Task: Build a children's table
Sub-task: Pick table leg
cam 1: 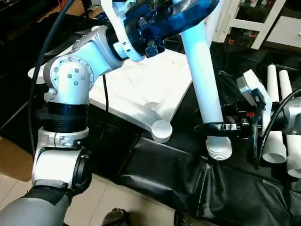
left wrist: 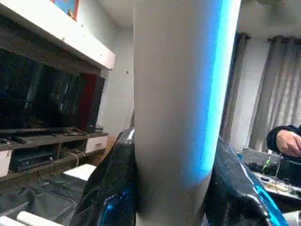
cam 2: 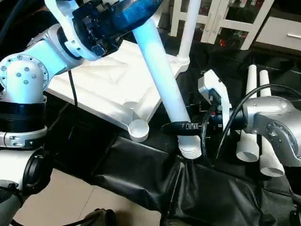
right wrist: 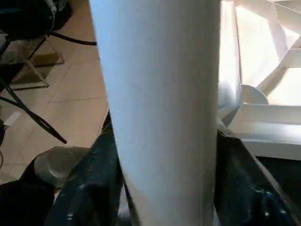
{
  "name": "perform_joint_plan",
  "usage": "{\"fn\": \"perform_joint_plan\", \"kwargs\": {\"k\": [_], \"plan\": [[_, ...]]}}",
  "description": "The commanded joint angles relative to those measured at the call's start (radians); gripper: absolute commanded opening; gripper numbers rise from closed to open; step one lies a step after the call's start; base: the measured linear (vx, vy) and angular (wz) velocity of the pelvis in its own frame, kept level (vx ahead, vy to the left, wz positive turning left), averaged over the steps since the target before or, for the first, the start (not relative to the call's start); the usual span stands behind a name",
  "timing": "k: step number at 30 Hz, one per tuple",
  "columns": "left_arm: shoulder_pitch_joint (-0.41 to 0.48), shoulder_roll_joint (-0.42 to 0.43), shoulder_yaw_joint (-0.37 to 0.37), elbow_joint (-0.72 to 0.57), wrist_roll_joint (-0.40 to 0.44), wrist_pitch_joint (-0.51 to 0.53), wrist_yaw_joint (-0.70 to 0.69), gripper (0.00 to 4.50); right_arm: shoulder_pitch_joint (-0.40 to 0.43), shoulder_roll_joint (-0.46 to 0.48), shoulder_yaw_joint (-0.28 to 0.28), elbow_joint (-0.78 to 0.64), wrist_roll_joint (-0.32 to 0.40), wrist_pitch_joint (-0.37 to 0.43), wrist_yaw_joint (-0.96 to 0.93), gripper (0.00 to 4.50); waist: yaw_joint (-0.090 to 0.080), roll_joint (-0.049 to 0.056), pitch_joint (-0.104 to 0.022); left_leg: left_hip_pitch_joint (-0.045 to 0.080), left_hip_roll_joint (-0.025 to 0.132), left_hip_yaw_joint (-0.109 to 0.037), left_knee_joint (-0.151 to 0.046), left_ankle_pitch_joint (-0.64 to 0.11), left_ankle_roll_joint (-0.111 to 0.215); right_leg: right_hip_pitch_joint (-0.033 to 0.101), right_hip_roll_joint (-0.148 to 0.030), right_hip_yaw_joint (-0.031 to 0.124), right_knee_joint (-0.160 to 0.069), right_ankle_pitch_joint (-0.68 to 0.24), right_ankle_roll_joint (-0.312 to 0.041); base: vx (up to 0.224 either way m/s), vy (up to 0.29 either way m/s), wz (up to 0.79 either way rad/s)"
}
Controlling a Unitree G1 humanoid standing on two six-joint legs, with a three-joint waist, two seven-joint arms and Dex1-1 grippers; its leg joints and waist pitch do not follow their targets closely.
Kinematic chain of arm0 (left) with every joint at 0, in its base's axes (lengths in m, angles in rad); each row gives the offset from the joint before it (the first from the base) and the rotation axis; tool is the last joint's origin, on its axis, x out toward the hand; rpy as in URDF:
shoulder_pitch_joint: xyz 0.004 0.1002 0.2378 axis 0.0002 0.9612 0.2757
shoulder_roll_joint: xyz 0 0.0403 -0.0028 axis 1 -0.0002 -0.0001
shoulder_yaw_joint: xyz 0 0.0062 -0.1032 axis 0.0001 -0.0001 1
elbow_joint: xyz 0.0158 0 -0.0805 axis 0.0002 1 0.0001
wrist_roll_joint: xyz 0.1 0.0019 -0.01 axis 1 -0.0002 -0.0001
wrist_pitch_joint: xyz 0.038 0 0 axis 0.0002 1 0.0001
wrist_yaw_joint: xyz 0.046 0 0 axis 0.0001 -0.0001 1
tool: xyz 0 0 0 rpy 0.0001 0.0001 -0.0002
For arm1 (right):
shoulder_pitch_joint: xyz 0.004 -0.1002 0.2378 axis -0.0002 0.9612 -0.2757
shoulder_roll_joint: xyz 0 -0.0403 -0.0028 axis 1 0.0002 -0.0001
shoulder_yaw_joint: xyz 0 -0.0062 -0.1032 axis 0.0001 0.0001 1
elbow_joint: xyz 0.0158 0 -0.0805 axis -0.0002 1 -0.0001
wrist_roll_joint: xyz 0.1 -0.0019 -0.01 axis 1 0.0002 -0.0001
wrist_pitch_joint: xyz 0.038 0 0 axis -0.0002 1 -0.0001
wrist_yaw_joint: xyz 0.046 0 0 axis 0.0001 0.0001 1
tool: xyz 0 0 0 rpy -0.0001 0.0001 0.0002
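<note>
The children's table tabletop lies underside up on the black drape, its near corner socket open. One white tube leg stands upright in a far corner socket. Another leg hangs tilted beside the tabletop, its ribbed lower end just above the drape and right of the near socket. My left gripper is shut on that leg's upper part, with fingers on both sides. My right gripper is closed around the leg just above the ribbed end, its fingers against the tube.
Two spare white legs lie side by side on the drape behind my right arm. White furniture stands behind the work table. The draped table's front edge drops to a tiled floor. A person's hand rests at a desk far off.
</note>
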Motion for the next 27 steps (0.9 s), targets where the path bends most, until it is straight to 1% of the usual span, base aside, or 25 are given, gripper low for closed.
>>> {"fn": "perform_joint_plan", "kwargs": {"k": [1,3,10,13,15,19,22,23,24,25,26,27], "plan": [[-0.03,-0.004,0.011,-0.037,-0.023,0.009,-0.004,1.51,0.007,-0.014,0.01,-0.022,-0.001,-0.005,0.005,2.09,0.001,-0.015,-0.08,0.017,0.004,-0.004,-0.056,-0.118,0.101,0.088,-0.032,0.027,-0.061,-0.187,-0.261,0.0,0.0,0.0],[-0.029,-0.004,0.011,-0.037,-0.023,0.01,-0.003,1.51,0.008,-0.014,0.011,-0.022,-0.002,-0.005,0.004,1.97,0.001,-0.014,-0.081,0.017,0.004,-0.004,-0.056,-0.117,0.1,0.088,-0.032,0.027,-0.06,-0.187,-0.261,0.0,0.0,0.0],[-0.027,-0.005,0.007,-0.043,-0.023,0.011,0.001,1.5,0.016,0.003,0.002,-0.029,-0.005,-0.008,-0.006,1.88,0.002,-0.014,-0.082,0.017,0.004,-0.004,-0.055,-0.118,0.1,0.087,-0.032,0.027,-0.062,-0.192,-0.259,0.0,0.0,0.0],[-0.028,-0.006,0.01,-0.042,-0.024,0.011,0.003,1.5,0.022,0.016,-0.003,-0.037,0.0,-0.008,-0.018,1.88,0.002,-0.012,-0.084,0.016,0.004,-0.004,-0.055,-0.115,0.098,0.089,-0.033,0.026,-0.061,-0.187,-0.26,0.0,0.0,0.0],[-0.03,-0.01,0.015,-0.039,-0.027,0.011,0.009,1.5,0.031,0.017,-0.003,-0.046,0.003,-0.008,-0.018,1.87,0.003,-0.012,-0.085,0.017,0.005,-0.005,-0.055,-0.107,0.101,0.089,-0.031,0.027,-0.058,-0.165,-0.265,0.0,0.0,0.0],[-0.035,-0.017,0.023,-0.034,-0.027,0.001,0.021,1.5,0.04,0.013,-0.002,-0.052,0.003,-0.013,-0.013,1.86,0.003,-0.01,-0.087,0.016,0.005,-0.004,-0.054,-0.11,0.104,0.09,-0.032,0.026,-0.058,-0.155,-0.273,0.0,0.0,0.0],[-0.048,-0.034,0.036,-0.023,-0.009,-0.033,0.065,1.5,0.043,0.012,0.0,-0.054,-0.002,-0.018,-0.013,1.86,0.004,-0.01,-0.089,0.016,0.004,-0.005,-0.052,-0.112,0.103,0.092,-0.032,0.026,-0.058,-0.157,-0.274,0.0,0.0,0.0],[-0.057,-0.043,0.043,-0.011,0.0,-0.043,0.095,1.5,0.043,0.017,-0.003,-0.053,-0.006,-0.025,-0.02,1.86,0.004,-0.011,-0.091,0.015,0.004,-0.005,-0.051,-0.108,0.103,0.093,-0.032,0.026,-0.056,-0.144,-0.276,0.0,0.0,0.0],[-0.065,-0.051,0.047,-0.002,0.007,-0.05,0.119,1.5,0.043,0.022,-0.006,-0.052,-0.008,-0.03,-0.025,1.85,0.005,-0.011,-0.091,0.016,0.004,-0.005,-0.05,-0.105,0.107,0.092,-0.032,0.026,-0.056,-0.138,-0.278,0.0,0.0,0.0],[-0.072,-0.059,0.055,0.009,0.016,-0.064,0.144,1.85,0.041,0.029,-0.011,-0.047,-0.012,-0.035,-0.037,1.85,0.005,-0.011,-0.091,0.015,0.004,-0.005,-0.05,-0.105,0.109,0.092,-0.031,0.025,-0.056,-0.139,-0.278,0.0,0.0,0.0],[-0.092,-0.073,0.081,0.048,0.024,-0.095,0.192,2.06,0.032,0.052,-0.026,-0.03,-0.023,-0.051,-0.072,1.84,0.005,-0.013,-0.091,0.014,0.003,-0.005,-0.049,-0.103,0.111,0.092,-0.032,0.025,-0.056,-0.141,-0.276,0.0,0.0,0.0],[-0.092,-0.073,0.081,0.048,0.024,-0.095,0.192,2.2,0.032,0.052,-0.026,-0.03,-0.023,-0.051,-0.072,1.84,0.003,-0.012,-0.092,0.012,0.0,-0.004,-0.047,-0.098,0.112,0.091,-0.03,0.025,-0.059,-0.139,-0.273,0.0,0.0,0.0]]}}
